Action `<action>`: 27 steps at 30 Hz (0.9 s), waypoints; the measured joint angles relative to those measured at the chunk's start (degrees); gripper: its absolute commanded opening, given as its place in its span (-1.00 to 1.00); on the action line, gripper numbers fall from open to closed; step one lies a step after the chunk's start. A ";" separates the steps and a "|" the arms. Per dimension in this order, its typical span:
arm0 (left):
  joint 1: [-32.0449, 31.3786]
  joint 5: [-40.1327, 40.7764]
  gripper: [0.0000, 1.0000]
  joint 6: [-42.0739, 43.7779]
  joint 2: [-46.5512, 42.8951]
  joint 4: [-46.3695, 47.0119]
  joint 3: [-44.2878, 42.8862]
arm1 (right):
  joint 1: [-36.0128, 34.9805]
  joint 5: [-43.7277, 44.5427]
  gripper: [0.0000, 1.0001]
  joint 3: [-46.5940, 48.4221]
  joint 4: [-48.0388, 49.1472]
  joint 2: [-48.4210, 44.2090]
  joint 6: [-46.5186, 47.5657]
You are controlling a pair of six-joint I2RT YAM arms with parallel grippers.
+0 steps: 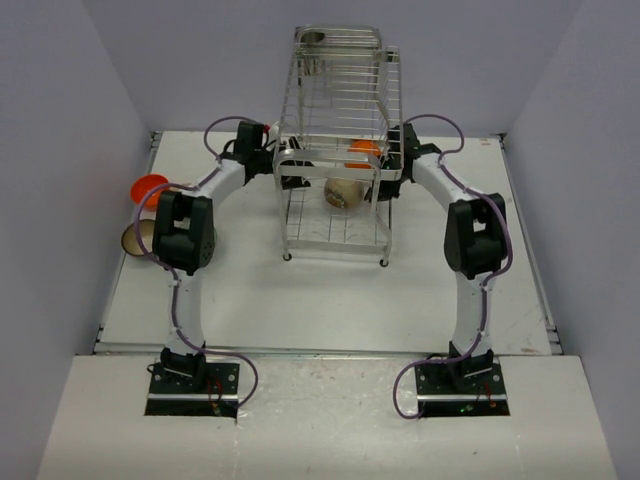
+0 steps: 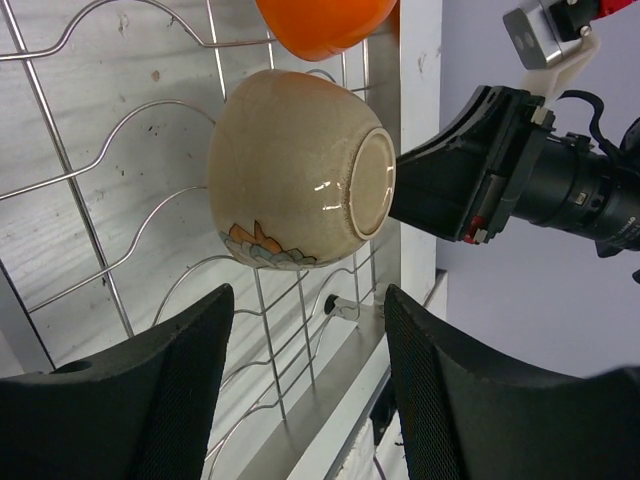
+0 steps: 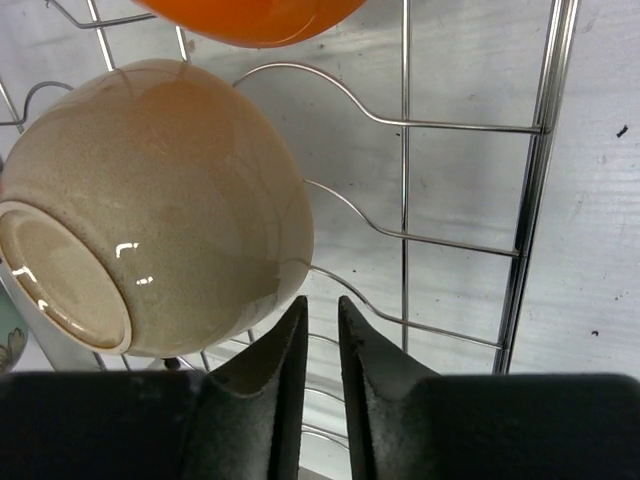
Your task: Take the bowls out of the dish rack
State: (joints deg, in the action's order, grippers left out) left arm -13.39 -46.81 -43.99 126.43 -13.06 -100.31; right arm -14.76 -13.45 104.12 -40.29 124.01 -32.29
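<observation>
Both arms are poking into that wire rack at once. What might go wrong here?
The cream bowl lies on its side on thin wires of the dish rack. The open left gripper might set it rolling instead of gripping it. The right gripper is close on the bowl's other side, so the two grippers might bump. An orange bowl sits right beside it and might get knocked.

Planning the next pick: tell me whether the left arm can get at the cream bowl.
Probably yes: the open left claw faces the cream bowl, with no wire of the dish rack crossing in front of it.
</observation>
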 measured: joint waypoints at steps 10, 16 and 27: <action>-0.15 -1.05 0.36 -0.44 1.53 1.07 0.02 | 1.60 -2.23 0.53 -4.61 2.69 -4.28 0.02; -0.15 -1.46 0.27 -0.46 1.84 1.75 0.02 | 2.71 -4.90 0.78 -4.63 4.79 -4.31 0.04; -0.15 -2.16 0.18 -0.94 2.25 1.92 0.04 | 2.82 -13.18 0.81 -4.02 8.63 -4.00 0.11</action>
State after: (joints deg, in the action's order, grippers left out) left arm -13.54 -48.97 -44.93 128.68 -11.14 -100.27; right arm -11.94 -26.63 100.09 -31.66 120.01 -32.18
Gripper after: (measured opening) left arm 0.586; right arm 0.888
